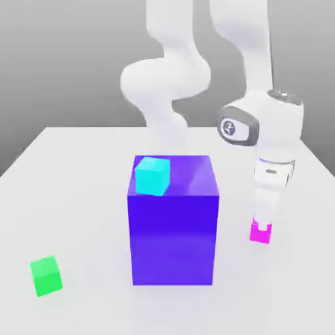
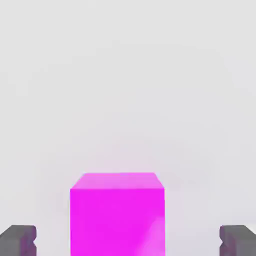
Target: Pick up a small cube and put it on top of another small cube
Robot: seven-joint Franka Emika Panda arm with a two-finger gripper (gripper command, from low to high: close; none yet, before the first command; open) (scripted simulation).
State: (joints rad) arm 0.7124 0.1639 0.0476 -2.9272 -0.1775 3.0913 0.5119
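The exterior view's edge cuts off the top of the arm. The big blue block hides the arm's foot. The bench's near edge and near corners are cut off. The gripper hides some of the pink cube's top. The hand view's edge cuts off part of that cube and both fingers.

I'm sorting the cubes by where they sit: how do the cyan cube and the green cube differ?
The cyan cube is bright blue-green, while the green cube is vivid green. The cyan cube rests on top of the big blue-purple block; the green cube lies on the table. Both are small and plain.
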